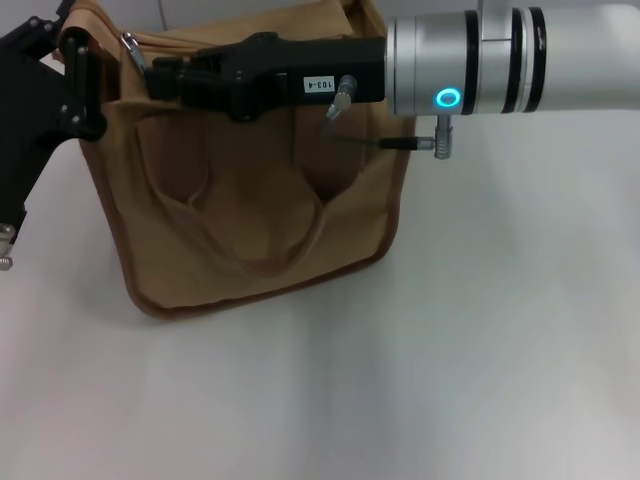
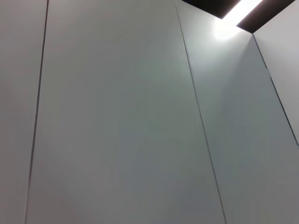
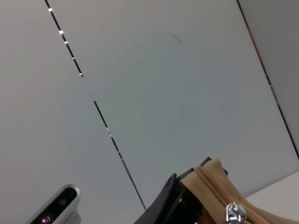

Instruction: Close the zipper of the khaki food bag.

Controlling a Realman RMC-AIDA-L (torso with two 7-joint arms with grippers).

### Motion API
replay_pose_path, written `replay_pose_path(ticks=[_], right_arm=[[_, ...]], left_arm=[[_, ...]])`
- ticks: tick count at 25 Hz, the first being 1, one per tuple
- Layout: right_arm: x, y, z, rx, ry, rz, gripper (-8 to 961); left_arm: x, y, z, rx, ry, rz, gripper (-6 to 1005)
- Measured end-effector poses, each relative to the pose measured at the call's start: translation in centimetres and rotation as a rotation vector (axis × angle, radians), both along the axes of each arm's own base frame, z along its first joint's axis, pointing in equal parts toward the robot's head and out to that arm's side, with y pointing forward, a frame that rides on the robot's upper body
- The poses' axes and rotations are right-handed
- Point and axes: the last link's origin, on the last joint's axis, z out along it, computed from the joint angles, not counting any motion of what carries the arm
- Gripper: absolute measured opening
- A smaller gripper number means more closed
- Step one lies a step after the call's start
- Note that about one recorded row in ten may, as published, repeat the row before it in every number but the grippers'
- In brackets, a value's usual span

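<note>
The khaki food bag stands on the white table, its front pocket and loop handles facing me. My right gripper reaches from the right across the bag's top, and its tip is close beside the zipper's silver pull tab, which lies near the bag's left end. My left gripper is shut on the bag's upper left corner. The right wrist view shows the zipper line, the pull tab and the left gripper holding that end of the bag. The left wrist view shows only wall panels.
The white table spreads out in front of the bag and to its right. The silver forearm of my right arm hangs over the bag's right end. A grey camera housing shows in the right wrist view.
</note>
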Motion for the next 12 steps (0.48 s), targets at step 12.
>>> replay_pose_path(ticks=[12], right_arm=[[-0.49, 0.6, -0.23, 0.041, -0.01, -0.006, 274]], left_arm=[[0.12, -0.14, -0.04, -0.003, -0.005, -0.01, 38]])
